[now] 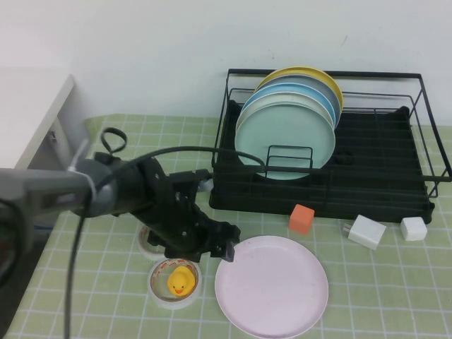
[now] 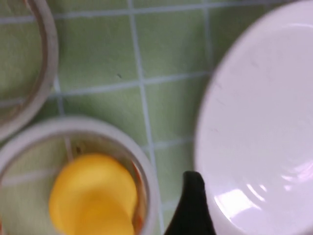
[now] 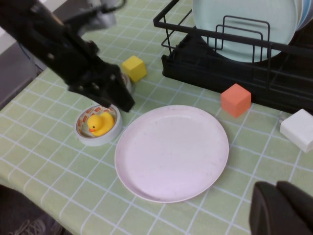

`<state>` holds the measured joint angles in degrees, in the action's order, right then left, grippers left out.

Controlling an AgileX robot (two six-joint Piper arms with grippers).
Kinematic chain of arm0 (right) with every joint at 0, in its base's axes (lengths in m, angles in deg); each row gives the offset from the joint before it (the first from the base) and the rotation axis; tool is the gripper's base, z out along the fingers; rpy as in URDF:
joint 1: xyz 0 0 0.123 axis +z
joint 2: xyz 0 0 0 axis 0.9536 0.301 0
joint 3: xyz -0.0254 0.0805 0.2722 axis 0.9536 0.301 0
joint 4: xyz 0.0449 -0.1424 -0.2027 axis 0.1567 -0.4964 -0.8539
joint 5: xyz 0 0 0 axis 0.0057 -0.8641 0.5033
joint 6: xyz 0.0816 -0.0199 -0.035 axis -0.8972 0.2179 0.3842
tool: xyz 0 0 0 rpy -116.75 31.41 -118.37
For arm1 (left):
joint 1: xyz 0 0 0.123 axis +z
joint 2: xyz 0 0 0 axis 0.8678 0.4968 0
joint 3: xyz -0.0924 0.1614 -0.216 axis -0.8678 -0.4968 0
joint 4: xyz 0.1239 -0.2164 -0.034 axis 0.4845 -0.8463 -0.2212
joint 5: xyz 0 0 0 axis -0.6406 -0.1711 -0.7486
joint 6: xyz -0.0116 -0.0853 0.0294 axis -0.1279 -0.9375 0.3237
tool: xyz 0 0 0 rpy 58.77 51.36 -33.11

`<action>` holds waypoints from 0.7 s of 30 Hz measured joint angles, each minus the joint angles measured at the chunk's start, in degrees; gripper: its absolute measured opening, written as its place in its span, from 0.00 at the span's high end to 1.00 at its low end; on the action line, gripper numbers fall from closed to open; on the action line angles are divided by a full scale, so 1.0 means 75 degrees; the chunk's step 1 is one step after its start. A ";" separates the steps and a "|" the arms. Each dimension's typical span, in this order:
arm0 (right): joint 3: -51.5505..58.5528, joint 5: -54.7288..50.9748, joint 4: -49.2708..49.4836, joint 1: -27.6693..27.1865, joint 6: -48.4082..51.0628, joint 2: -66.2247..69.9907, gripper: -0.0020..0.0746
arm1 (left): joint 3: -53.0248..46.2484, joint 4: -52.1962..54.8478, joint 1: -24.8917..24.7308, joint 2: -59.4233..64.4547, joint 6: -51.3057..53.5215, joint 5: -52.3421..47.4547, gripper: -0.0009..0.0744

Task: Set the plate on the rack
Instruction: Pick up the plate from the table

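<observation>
Trouble likeliest at the rim of the plate (image 1: 272, 286), lying flat on the checked cloth (image 1: 367, 304) just beside the left gripper (image 1: 230, 249), on the side away from the arm. Smooth, glossy, pale pink, round with only a shallow lip: little to catch, so probably prone to sliding away or slipping out of a thin edge grip once tilted. The left gripper is spread; hovering low at the plate's edge, apparently holding nothing. Close on the gripper's other side, a yellow rubber duck (image 1: 181, 281) inside a pale ring (image 1: 159, 297), light enough to be knocked aside by a careless sweep. Beyond the gripper and well apart, the rack (image 1: 424, 191): black wire, rectangular frame, upright dividers, dark tray beneath, only its left half crowded with upright plates, a mint-green one (image 1: 282, 141) foremost. Risk there, judging by the stack, of clipping that plate or missing a free slot. Also an orange cube (image 1: 301, 218) between plate and rack, possibly in the way. Right gripper (image 3: 282, 210) off past the plate's far side, pressed together, empty, idle.
</observation>
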<state>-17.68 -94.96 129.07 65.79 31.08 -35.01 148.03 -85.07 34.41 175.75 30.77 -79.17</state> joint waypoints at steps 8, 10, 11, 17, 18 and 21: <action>0.0000 0.0000 0.0000 0.0000 0.0092 0.0000 0.98 | 0.0397 -0.0501 0.0000 0.0858 0.0566 0.0033 0.34; 0.0000 0.0000 0.0000 0.0000 0.0108 0.0000 0.98 | 0.0389 -0.0818 0.0000 0.0987 0.0774 0.0002 0.34; 0.0000 0.0000 -0.0033 0.0000 0.0108 0.0000 0.98 | 0.0389 -0.0971 0.0000 0.1053 0.0905 -0.0014 0.34; 0.0000 0.0028 -0.0277 0.0000 0.0121 0.0000 0.98 | 0.0401 -0.1164 -0.0291 0.1306 0.1314 0.0036 0.34; 0.0000 0.0028 -0.0291 0.0000 0.0121 0.0000 0.98 | 0.0401 -0.1129 -0.0362 0.1354 0.1316 0.0092 0.34; 0.0000 0.0028 -0.0315 0.0000 0.0121 0.0000 0.98 | 0.0435 -0.1043 -0.0509 0.1431 0.1278 0.0253 0.36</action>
<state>-17.68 -94.75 126.70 65.79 31.99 -35.01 151.30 -92.88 30.59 186.48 40.36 -77.28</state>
